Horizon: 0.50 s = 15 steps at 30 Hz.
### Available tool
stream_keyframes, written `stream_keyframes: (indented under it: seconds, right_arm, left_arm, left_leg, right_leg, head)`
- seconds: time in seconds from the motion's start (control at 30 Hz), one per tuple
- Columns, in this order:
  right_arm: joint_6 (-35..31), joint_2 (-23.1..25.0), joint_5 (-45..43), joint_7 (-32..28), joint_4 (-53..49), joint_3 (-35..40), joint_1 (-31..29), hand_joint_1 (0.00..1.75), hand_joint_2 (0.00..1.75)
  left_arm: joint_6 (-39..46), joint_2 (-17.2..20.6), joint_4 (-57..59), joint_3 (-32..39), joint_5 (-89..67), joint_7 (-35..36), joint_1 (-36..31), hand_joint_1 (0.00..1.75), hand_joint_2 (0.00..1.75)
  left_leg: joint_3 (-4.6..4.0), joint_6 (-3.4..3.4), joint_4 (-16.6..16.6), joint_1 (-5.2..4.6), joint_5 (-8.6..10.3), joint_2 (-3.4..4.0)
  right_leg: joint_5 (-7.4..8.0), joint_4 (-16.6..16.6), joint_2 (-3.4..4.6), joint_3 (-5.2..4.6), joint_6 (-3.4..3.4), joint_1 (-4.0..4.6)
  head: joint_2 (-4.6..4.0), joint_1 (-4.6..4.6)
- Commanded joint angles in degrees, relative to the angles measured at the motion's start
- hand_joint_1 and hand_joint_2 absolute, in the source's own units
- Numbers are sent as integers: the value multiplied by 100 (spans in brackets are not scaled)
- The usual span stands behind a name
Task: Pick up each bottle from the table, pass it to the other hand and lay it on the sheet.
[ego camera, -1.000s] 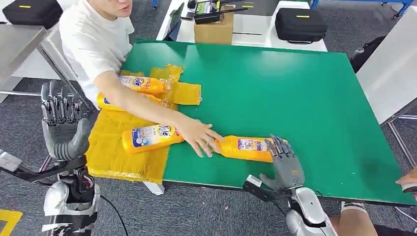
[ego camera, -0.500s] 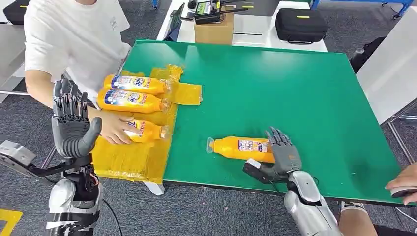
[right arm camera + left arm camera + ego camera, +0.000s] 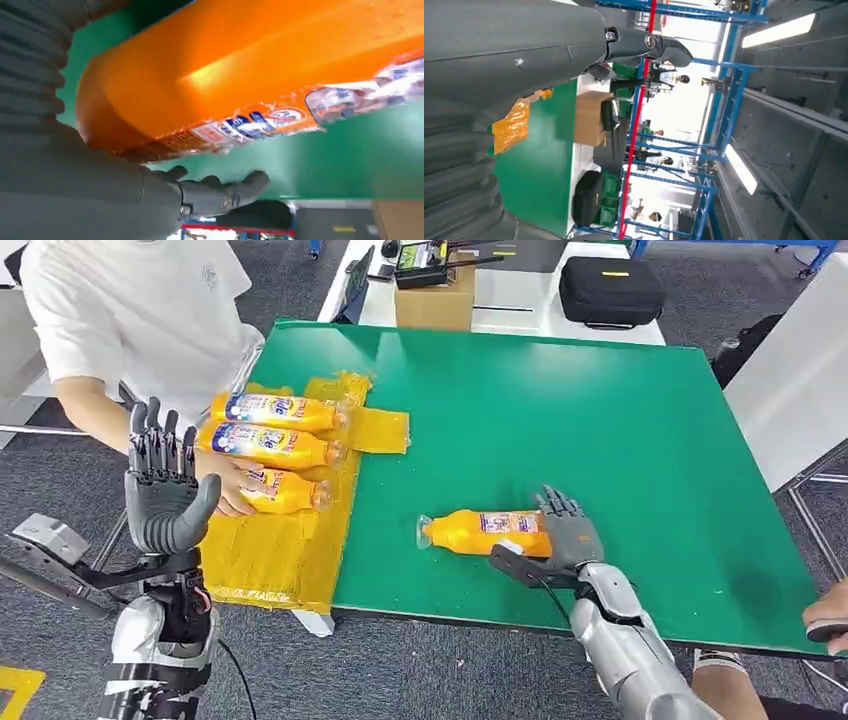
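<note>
An orange bottle (image 3: 487, 532) is seen lying on its side on the green table (image 3: 600, 420), near the front edge at about 6 o'clock, well apart from the yellow sheet (image 3: 270, 550) at 9 o'clock. The right hand (image 3: 568, 536) is laid against the bottle's base end, with its fingers spread over the top. In the right wrist view the bottle (image 3: 260, 65) is shown up close, pressed against the palm, with the fingers showing below it; whether it is gripped tight cannot be told. Three more bottles (image 3: 270, 440) are laid side by side on the sheet, and the nearest one is touched by a person's hand (image 3: 225, 485). The left hand (image 3: 165, 490) is held up beside the table at 8 o'clock, with fingers apart and nothing in it.
</note>
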Motion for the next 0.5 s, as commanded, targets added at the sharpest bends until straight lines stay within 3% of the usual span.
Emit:
stream_keyframes:
  seconds: [0.03,0.27,0.5]
  right_arm:
    - [1275,89,-146,303,1437,535,-884,173,175]
    - [1677,21,-288,274,1591,672,-950,175,175]
    - [1677,11,-288,273,1592,671,-954,175,175]
  left_arm:
    - [-21,180,605,-31,-134,135,-266,0,175]
    - [-107,265,737,-166,-358,90,-247,0,175]
    - [-106,267,740,-164,-358,90,-244,0,175]
  left_leg:
    - [37,-7,-7,4,-4,17]
    - [59,-4,-12,3,6,6]
    - [67,-2,-11,6,3,5]
  right_leg:
    - [1,-9,12,30,-12,6]
    - [10,-16,-1,50,-21,4]
    - [10,-16,-1,60,-21,8]
  head:
    - [0,0]
    - [0,0]
    - [0,0]
